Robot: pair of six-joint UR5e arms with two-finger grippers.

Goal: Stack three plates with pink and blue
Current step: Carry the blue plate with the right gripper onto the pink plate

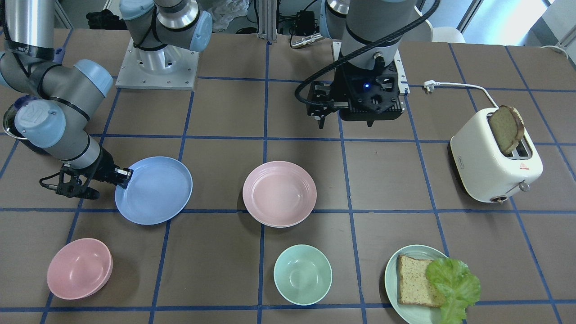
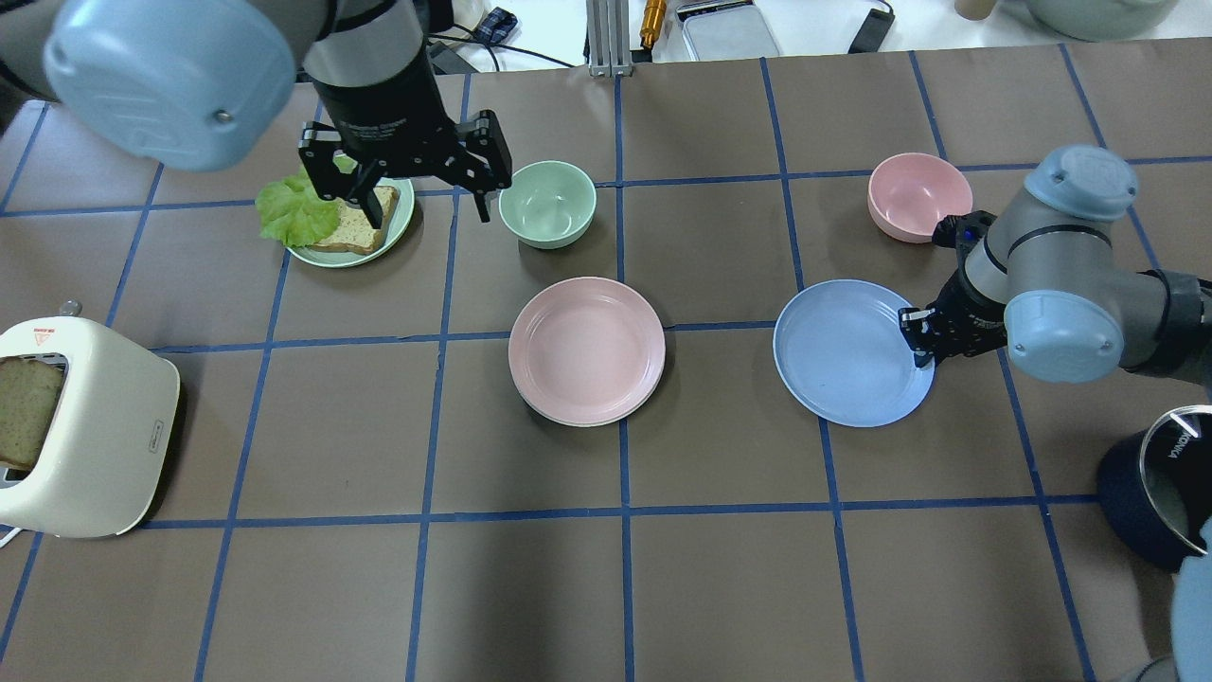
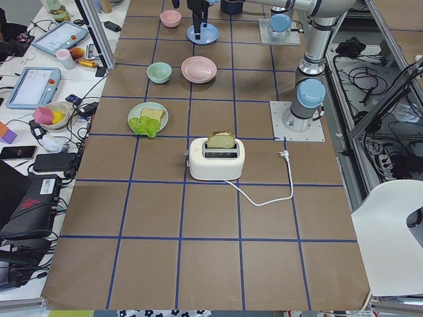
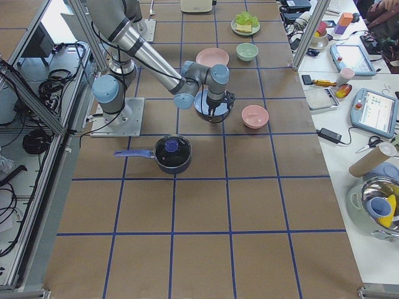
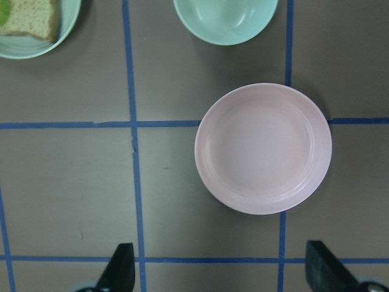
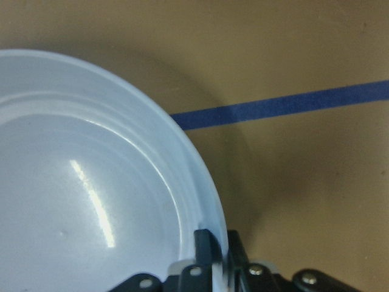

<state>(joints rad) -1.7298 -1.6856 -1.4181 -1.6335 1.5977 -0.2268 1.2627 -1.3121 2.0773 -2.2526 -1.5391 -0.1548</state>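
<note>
The light blue plate lies on the table on my right side. My right gripper is shut on its rim, and in the right wrist view the fingers pinch the edge of the plate with a shadow under that edge. The pale pink plate sits at the table's middle. A paler rim shows just under its edge; no cream-white plate shows on its own. My left gripper is open and empty, high above the table.
A pink bowl stands beyond the blue plate. A mint-green bowl and a mint plate with bread and lettuce are on the far side. A toaster with bread stands left. A dark pot is near my right arm.
</note>
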